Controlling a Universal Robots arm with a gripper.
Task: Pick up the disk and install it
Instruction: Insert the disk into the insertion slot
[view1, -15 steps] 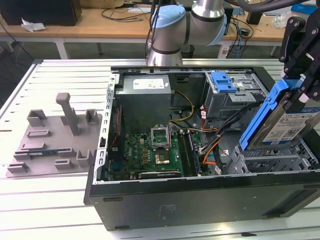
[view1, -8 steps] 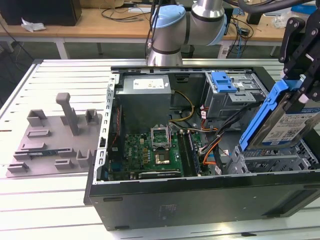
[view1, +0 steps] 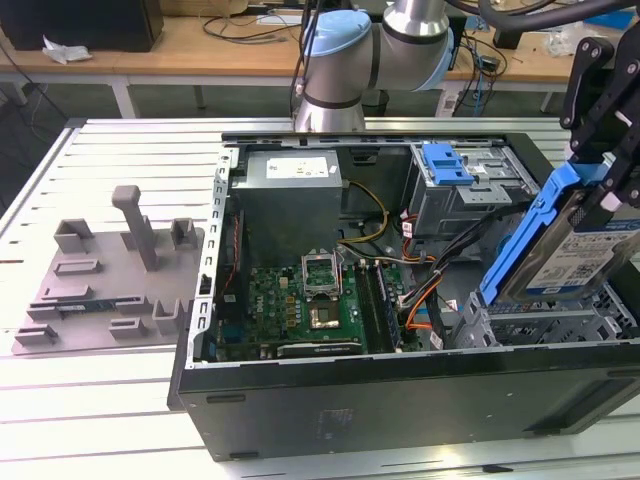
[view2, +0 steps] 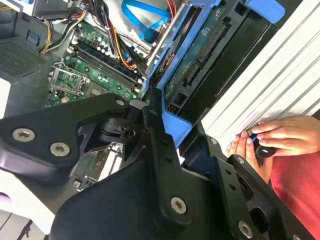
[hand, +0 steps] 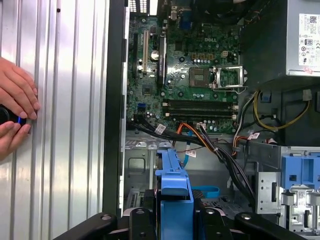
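The disk (view1: 562, 258) is a silver drive with a white-and-blue label and blue rails, held tilted on edge at the exterior view's right. My gripper (view1: 603, 185) is shut on its upper end. The disk's lower end hangs just over the metal drive cage (view1: 535, 325) inside the open computer case (view1: 400, 390); I cannot tell whether it touches the cage. In the second wrist view the black fingers (view2: 152, 125) clamp the blue rail of the disk (view2: 200, 65). In the first wrist view the disk's blue rail (hand: 172, 187) points down at the cage floor (hand: 140, 167).
Motherboard (view1: 300, 300), power supply (view1: 290, 175) and a bundle of cables (view1: 420, 270) fill the case. Another blue caddy (view1: 445, 165) sits in the upper bay. A grey fixture tray (view1: 110, 275) lies left of the case. A person's hands (hand: 15, 100) rest on the slatted table.
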